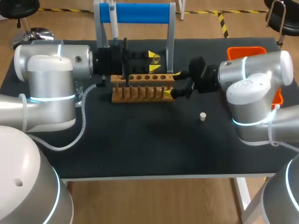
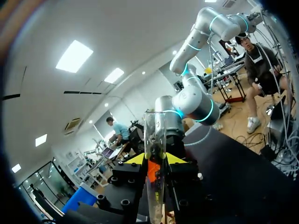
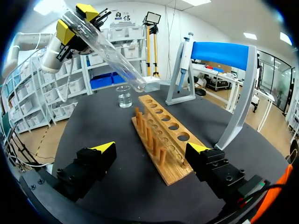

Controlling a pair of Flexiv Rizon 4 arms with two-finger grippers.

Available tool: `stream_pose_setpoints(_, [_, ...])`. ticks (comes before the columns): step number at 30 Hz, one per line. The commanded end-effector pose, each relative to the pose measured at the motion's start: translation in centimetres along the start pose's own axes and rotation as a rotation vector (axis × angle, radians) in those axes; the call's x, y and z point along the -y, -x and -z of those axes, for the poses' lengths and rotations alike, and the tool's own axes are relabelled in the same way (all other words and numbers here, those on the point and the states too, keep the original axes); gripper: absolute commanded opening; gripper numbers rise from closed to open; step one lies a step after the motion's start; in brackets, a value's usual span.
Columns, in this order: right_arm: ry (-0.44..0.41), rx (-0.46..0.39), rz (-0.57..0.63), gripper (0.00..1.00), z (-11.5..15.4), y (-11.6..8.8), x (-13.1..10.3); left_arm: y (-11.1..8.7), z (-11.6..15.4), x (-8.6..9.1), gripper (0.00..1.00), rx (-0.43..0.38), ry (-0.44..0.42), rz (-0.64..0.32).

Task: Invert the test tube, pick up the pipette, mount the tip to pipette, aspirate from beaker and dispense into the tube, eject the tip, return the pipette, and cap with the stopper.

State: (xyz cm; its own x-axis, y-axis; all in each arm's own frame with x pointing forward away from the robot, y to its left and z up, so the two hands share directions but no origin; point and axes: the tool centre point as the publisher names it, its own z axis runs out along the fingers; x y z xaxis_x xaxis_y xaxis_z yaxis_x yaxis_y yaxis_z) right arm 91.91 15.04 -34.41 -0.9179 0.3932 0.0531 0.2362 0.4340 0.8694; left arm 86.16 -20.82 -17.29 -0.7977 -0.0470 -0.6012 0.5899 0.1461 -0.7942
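My left gripper (image 1: 152,58) is shut on a clear glass test tube (image 2: 154,140), which runs out past its yellow fingertips (image 2: 135,158). In the right wrist view the tube (image 3: 107,53) slants down from the left gripper (image 3: 70,23), its low end above the far end of the wooden rack (image 3: 163,130). My right gripper (image 3: 152,149) stands open, straddling the rack's (image 1: 142,88) near end without holding it. The beaker (image 3: 124,97) stands beyond the rack. The pipette (image 1: 113,18) hangs on the blue stand (image 1: 140,13). A white stopper (image 1: 202,116) lies on the mat.
An orange bin (image 1: 247,50) sits at the table's back right, partly behind my right arm. The stand's grey uprights (image 3: 240,107) rise just behind the rack. Dark mat (image 1: 149,140) stretches in front of the rack.
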Motion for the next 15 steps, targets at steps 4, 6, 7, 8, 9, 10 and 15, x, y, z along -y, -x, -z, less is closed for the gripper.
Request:
stream_pose_setpoints(4, [-0.001,0.001,0.000,1.00,0.02,-0.03,0.01,-0.01,0.07,0.09,0.00,-0.001,0.002,0.000])
stream_pose_setpoints(6, [-0.001,0.001,0.000,1.00,0.02,-0.03,0.01,-0.01,0.07,0.09,0.00,-0.001,0.002,0.000])
stream_pose_setpoints(7, [-0.001,0.001,0.000,1.00,0.02,-0.03,0.01,-0.01,0.07,0.09,0.00,-0.001,0.002,0.000])
stream_pose_setpoints(8, [-0.001,0.001,0.000,1.00,0.02,-0.03,0.01,-0.01,0.07,0.09,0.00,-0.001,0.002,0.000])
stream_pose_setpoints(9, [-0.001,0.001,0.000,1.00,0.02,-0.03,0.01,-0.01,0.07,0.09,0.00,-0.001,0.002,0.000])
stream_pose_setpoints(10, [-0.001,0.001,0.000,1.00,0.02,-0.03,0.01,-0.01,0.07,0.09,0.00,-0.001,0.002,0.000])
stream_pose_setpoints(15, [-0.001,0.001,0.000,1.00,0.02,-0.03,0.01,0.32,0.28,-0.13,0.00,0.006,-0.005,0.032])
